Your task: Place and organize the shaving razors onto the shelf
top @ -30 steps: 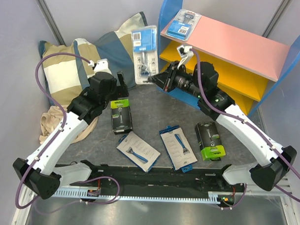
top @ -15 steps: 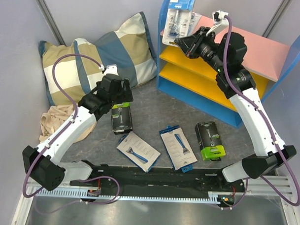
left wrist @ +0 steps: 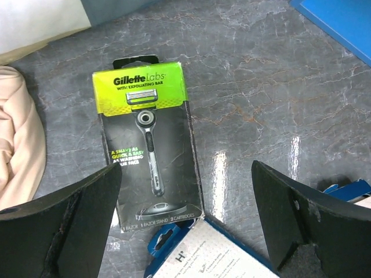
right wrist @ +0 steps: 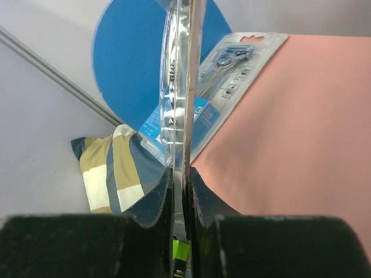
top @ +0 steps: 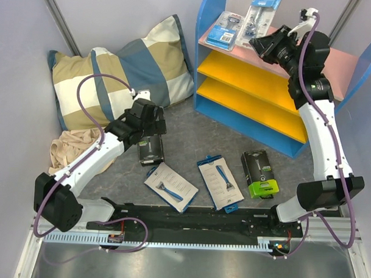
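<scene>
My right gripper [top: 260, 41] is shut on a clear blister pack [top: 258, 13] and holds it on edge above the pink top board of the shelf [top: 346, 62]; it also shows in the right wrist view [right wrist: 182, 87]. A second blister pack [top: 224, 29] lies flat at the board's left end. My left gripper [top: 150, 138] is open and empty just above a black-and-lime box [left wrist: 148, 136] on the table. Two white boxes [top: 170, 186] [top: 219, 181] and another black-and-lime box [top: 258, 173] lie near the front.
A striped pillow [top: 118, 72] leans at the back left, with a beige cloth [top: 66, 152] in front of it. The shelf's two yellow boards [top: 260, 87] hold nothing that I can see. Grey walls close in both sides.
My right gripper has lifted the blister pack from in front of the shelf up to above the pink board. My left gripper has moved down over the black-and-lime box.
</scene>
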